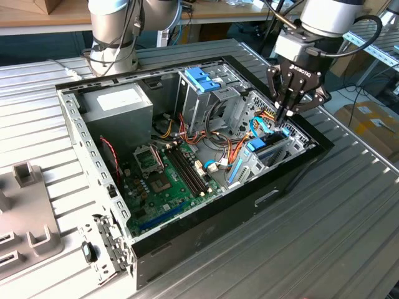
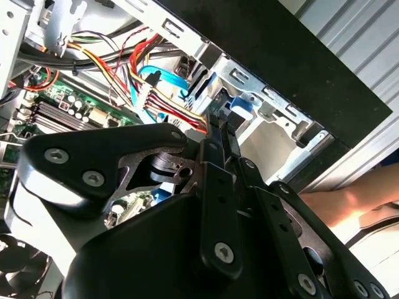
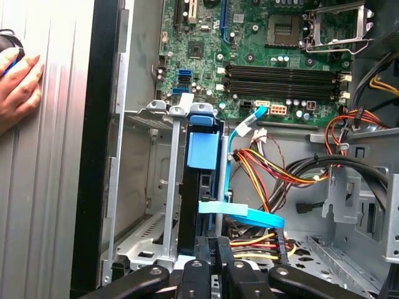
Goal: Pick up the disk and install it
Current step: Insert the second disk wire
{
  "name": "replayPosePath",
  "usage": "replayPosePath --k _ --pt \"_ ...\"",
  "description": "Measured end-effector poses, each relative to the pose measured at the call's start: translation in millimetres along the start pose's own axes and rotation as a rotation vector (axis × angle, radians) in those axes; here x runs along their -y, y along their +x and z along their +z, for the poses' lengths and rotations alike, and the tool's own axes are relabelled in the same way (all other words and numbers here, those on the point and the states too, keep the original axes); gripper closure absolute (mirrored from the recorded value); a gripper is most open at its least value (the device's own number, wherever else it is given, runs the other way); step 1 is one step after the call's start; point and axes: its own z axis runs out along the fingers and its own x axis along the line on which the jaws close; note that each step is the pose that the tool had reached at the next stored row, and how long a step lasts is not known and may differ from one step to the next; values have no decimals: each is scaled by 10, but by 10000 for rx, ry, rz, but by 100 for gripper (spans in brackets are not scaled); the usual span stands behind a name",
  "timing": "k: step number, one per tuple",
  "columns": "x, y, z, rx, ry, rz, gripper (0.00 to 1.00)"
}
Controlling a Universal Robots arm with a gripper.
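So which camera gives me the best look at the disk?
The first wrist view: the disk stands on edge in its bay, blue rail facing the camera. The exterior view shows it small below the gripper; the second wrist view glimpses blue plastic.

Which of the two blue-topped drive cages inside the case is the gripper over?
The gripper hangs over the low cage at the case's front edge, exterior view's right; the tall blue-topped cage stands apart, further back.
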Motion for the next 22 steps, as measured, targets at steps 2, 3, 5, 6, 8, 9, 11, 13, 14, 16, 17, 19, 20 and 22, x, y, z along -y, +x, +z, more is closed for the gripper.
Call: replayPosePath --k 2,3,5,6,8,9,11,13,14,16,17,19,20,22 --pt "0 0 16 2 -19 159 84" --pt "0 1 22 2 -27 230 84" --pt "-1 1 31 4 -36 305 84" --pt "-1 1 40 6 -44 364 84" --pt "-2 4 52 6 -52 439 84" --pt "-6 9 58 8 -57 473 84" --pt "-14 17 62 20 -59 497 84" --pt "-18 36 66 39 -59 509 84" --pt "-19 45 68 47 -59 513 84" --pt "-24 63 70 121 -55 516 84" --pt "-25 67 71 226 -48 513 84" --pt "-25 70 71 365 -40 514 84" --pt "-25 71 70 382 -39 515 84" --pt "-28 97 74 427 -36 516 84"
